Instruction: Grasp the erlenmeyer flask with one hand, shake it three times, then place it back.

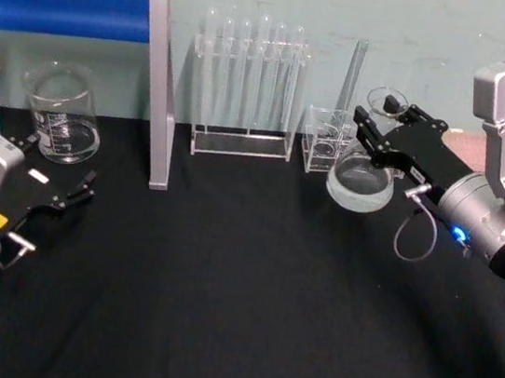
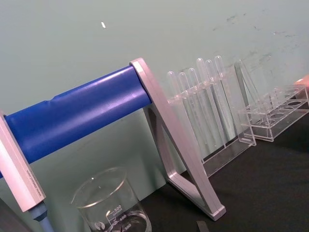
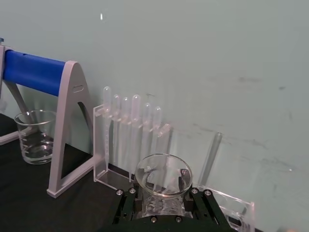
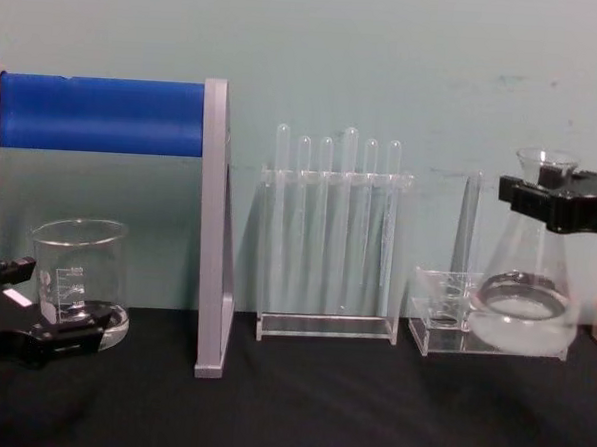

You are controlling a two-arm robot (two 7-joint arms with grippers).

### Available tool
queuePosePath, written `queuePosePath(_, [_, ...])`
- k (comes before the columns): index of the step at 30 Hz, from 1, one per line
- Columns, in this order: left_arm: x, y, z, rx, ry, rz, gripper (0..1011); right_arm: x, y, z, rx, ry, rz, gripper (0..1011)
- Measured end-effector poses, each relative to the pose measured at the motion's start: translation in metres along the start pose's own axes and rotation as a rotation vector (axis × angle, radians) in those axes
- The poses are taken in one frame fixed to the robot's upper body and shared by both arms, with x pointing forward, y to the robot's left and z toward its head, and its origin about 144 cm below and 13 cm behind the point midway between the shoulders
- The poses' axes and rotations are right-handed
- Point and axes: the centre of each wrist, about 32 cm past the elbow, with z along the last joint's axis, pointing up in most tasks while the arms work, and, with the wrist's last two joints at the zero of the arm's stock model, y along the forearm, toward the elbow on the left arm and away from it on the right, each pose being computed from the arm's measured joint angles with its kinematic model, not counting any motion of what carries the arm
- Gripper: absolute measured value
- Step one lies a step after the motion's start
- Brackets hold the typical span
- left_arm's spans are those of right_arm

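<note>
The blue stand (image 1: 71, 4) is left of the tube rack (image 1: 248, 85), with bare table (image 1: 247, 292) open in front. Right of the rack, just beside a small holder (image 1: 325, 143), is the flask (image 4: 524, 305), its neck clamped by the hand (image 1: 379, 113). The left gripper (image 1: 78, 193) lies spread apart in front of the stand.

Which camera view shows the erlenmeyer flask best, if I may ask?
The chest view: it shows the erlenmeyer flask side-on, lip to base, with the right gripper closed around its neck. The head view shows it from above, its neck partly behind the gripper. The right wrist view looks at its mouth between the fingers.
</note>
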Motion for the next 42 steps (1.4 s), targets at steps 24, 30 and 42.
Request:
queuePosePath(24, [0.0,0.0,0.0,0.0,0.0,0.0,1001,-0.075,0.005,0.01,0.042,0.058,0.373,450])
queuePosePath(30, [0.0,0.0,0.0,0.0,0.0,0.0,1001,-0.09,0.002,0.012,0.047,0.064,0.462,450])
queuePosePath(42, [0.0,0.0,0.0,0.0,0.0,0.0,1001,-0.109,-0.007,0.013,0.045,0.067,0.594,450])
